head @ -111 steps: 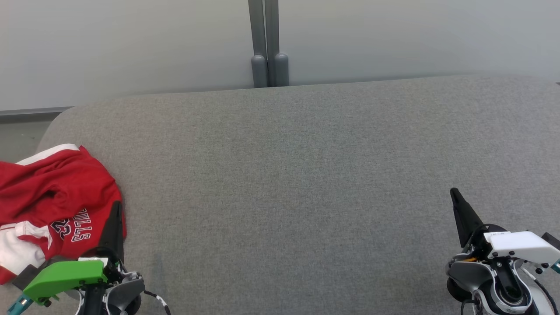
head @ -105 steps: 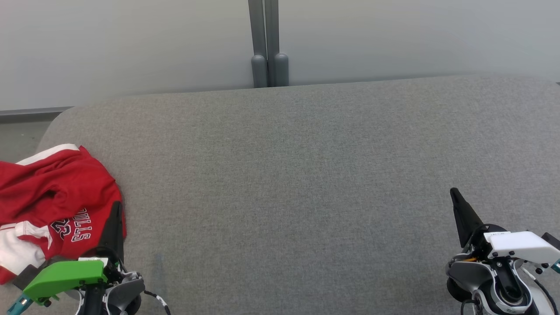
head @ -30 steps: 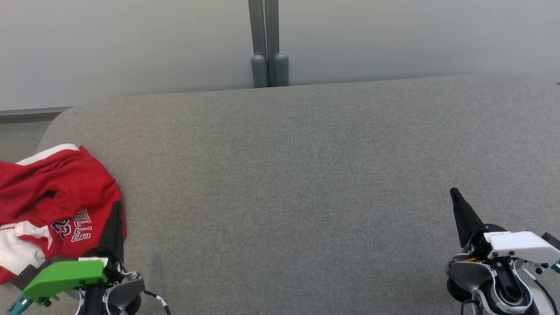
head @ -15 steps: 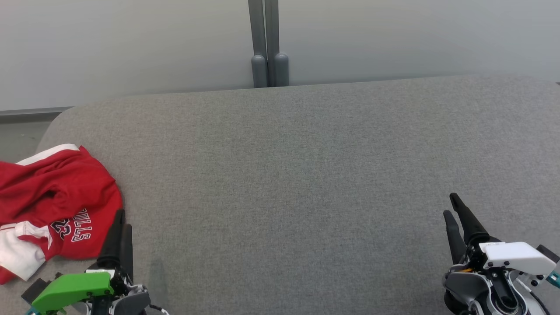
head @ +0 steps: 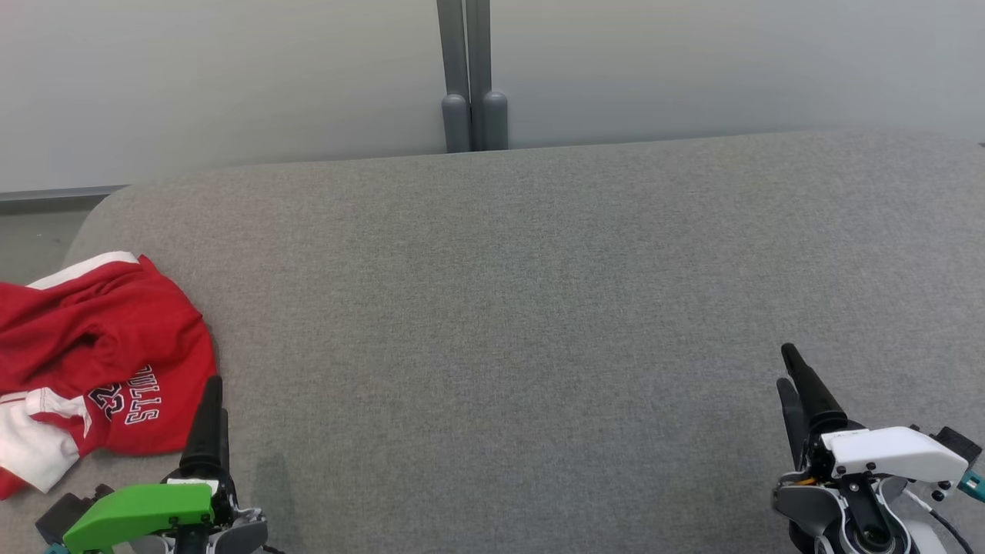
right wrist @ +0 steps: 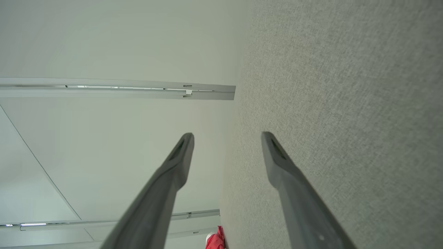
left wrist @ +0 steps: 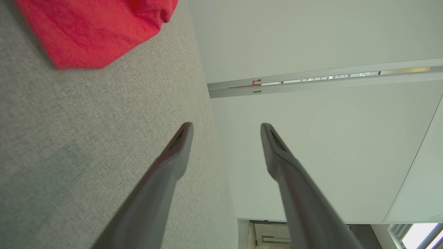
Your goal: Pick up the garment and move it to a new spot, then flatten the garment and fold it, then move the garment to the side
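**Work surface.** In the head view, a grey fabric-covered counter [head: 500, 308] spans the frame. A pale wall [head: 231, 77] stands behind it. A pair of grey posts [head: 471, 77] rises against the wall at 12 o'clock.

**Garment.** The red jersey [head: 100, 346] lies crumpled on the counter at 9 o'clock, at the counter's left end.
- It has white trim along its far edge and a white panel at its near side.
- Dark lettering with white outlines shows on the fold facing the robot.
- Part of the jersey runs past the left border of the frame.
- In the left wrist view, the jersey [left wrist: 97, 31] appears at 11 o'clock, with bare counter [left wrist: 69, 138] between it and the fingers.
- In the right wrist view, the jersey [right wrist: 215, 240] is a small red patch at 6 o'clock, well away along the counter [right wrist: 346, 103].

**Left pincer.** The left pincer [head: 215, 400] sits at 7 o'clock in the head view, under a green housing [head: 138, 515].
- Its tips are just beside the near right hem of the jersey.
- The left wrist view shows the left pincer [left wrist: 225, 126] with its fingers apart and nothing between them.

**Right pincer.** The right pincer [head: 785, 368] sits at 5 o'clock in the head view, under a white housing [head: 893, 454], above bare counter.
- The right wrist view shows the right pincer [right wrist: 226, 135] with its fingers apart and nothing between them.
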